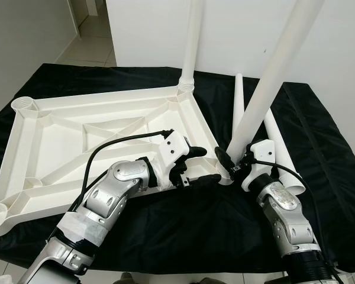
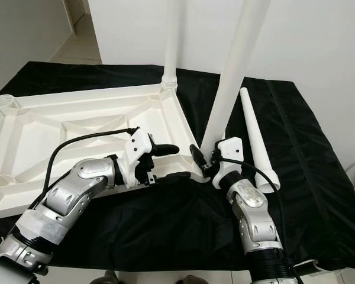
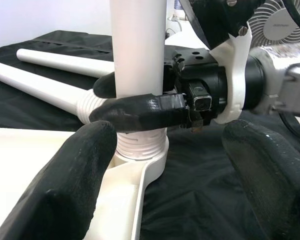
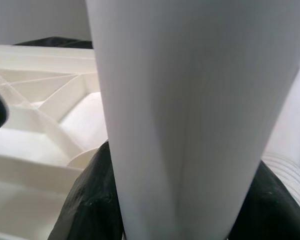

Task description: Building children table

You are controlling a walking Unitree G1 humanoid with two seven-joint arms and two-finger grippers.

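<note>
The white table top (image 1: 77, 142) lies upside down on a black cloth. One white leg (image 1: 190, 47) stands upright in its far right corner socket. A second leg (image 1: 272, 83) leans slightly over the near right corner socket (image 3: 140, 150), its threaded end at the socket. My right gripper (image 1: 229, 163) is shut on this leg just above its base, and its black fingers (image 3: 140, 114) wrap the leg (image 3: 139, 50). My left gripper (image 1: 202, 166) is open, one finger on each side of the table top's edge beside that corner.
Two loose white legs (image 1: 238, 103) (image 1: 281, 151) lie on the cloth to the right of the table top. The two left corner sockets (image 1: 25, 105) (image 1: 0, 213) hold no legs. White walls stand behind, and a fan (image 3: 282, 20) is off to the right.
</note>
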